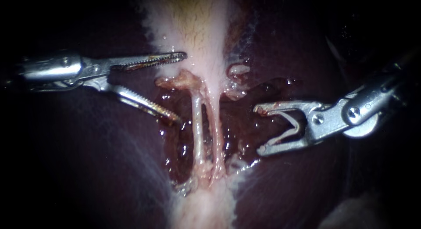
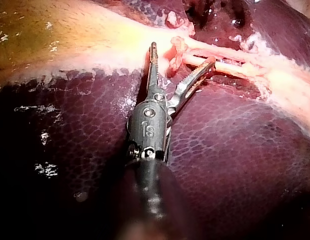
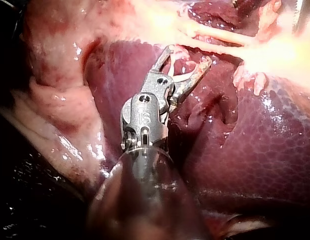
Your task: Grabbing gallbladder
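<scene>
The pale gallbladder (image 1: pixel 193 27) runs down from the top middle and narrows into two thin tubes (image 1: pixel 198 128) stretched over a dark wet bed. My left instrument (image 1: pixel 180 86) comes in from the left with its serrated jaws wide open; the upper jaw lies against the gallbladder's lower edge, the lower jaw ends beside the tubes, and nothing is gripped. In the left wrist view the same instrument (image 2: pixel 182 55) spreads its jaws at the gallbladder (image 2: pixel 70 35) neck. My right instrument (image 1: pixel 261 129) stands open to the right of the tubes, clear of tissue, also shown as the instrument (image 3: pixel 187 56).
Dark purple liver (image 1: pixel 87 167) surrounds the dissected bed on both sides. Ragged pinkish tissue tags (image 1: pixel 237 71) hang at the gallbladder's neck. A pale band of tissue (image 1: pixel 206 207) continues below the tubes. Pale fatty tissue (image 3: pixel 55 100) lies beside my right instrument.
</scene>
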{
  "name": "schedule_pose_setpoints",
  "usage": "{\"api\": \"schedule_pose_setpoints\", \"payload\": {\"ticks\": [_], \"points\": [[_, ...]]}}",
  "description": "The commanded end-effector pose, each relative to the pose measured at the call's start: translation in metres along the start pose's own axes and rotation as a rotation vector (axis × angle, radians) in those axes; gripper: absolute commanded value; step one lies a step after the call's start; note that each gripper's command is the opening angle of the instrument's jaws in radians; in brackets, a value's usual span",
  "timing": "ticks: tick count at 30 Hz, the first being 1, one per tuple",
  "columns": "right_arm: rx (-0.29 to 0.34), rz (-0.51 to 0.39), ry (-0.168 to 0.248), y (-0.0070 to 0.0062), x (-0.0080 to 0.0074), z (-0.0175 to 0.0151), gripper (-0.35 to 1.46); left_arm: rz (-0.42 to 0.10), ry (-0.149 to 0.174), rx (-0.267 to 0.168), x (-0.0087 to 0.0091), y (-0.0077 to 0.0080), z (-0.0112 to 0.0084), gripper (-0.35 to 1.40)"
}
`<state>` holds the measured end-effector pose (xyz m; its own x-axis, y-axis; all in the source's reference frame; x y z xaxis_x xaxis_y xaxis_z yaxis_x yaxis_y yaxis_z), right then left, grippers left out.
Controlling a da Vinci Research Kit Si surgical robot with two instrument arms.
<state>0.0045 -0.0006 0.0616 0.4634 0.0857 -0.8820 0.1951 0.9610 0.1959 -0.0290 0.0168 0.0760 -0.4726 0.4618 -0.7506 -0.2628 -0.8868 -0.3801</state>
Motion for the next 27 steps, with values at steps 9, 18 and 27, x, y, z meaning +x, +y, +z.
{"api": "schedule_pose_setpoints", "payload": {"ticks": [9, 18, 27], "points": [[0.000, 0.000, 0.000, 0.0000, 0.0000, 0.0000, 0.50, -0.077, -0.027, 0.024, 0.0003, 0.0004, -0.0014, 0.11], [0.000, 0.000, 0.000, 0.0000, 0.0000, -0.0001, 0.50, -0.098, -0.031, 0.031, 0.0013, 0.0013, -0.0029, -0.18], [0.001, -0.001, 0.000, -0.0001, -0.0001, -0.0002, 0.50, -0.170, -0.073, 0.035, 0.0040, 0.0027, -0.0057, -0.35]]}}
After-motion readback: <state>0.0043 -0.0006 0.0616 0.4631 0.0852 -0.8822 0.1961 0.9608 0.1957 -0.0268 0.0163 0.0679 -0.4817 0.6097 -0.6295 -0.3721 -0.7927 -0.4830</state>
